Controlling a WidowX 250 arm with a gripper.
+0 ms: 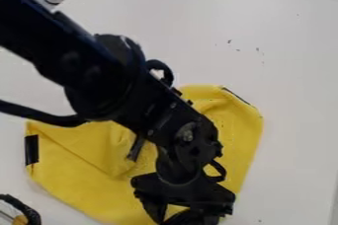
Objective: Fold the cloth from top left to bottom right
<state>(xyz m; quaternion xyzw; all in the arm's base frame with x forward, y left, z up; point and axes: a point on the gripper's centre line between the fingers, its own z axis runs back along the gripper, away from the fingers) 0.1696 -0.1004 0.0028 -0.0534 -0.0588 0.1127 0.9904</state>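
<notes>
From here, the bench (290, 95) spreads pale beyond the yellow cloth (76, 184), widest toward the top and right; its far edge slants across the top right, and another edge cuts the top left corner. The 1 black arm (99, 76) slopes in from the upper left, over the middle of the cloth, with its gripper (185, 215) hanging at the bottom. I can't tell how wide the jaws stand or whether they hold anything. The cloth lies rumpled beneath them, mostly up and left.
</notes>
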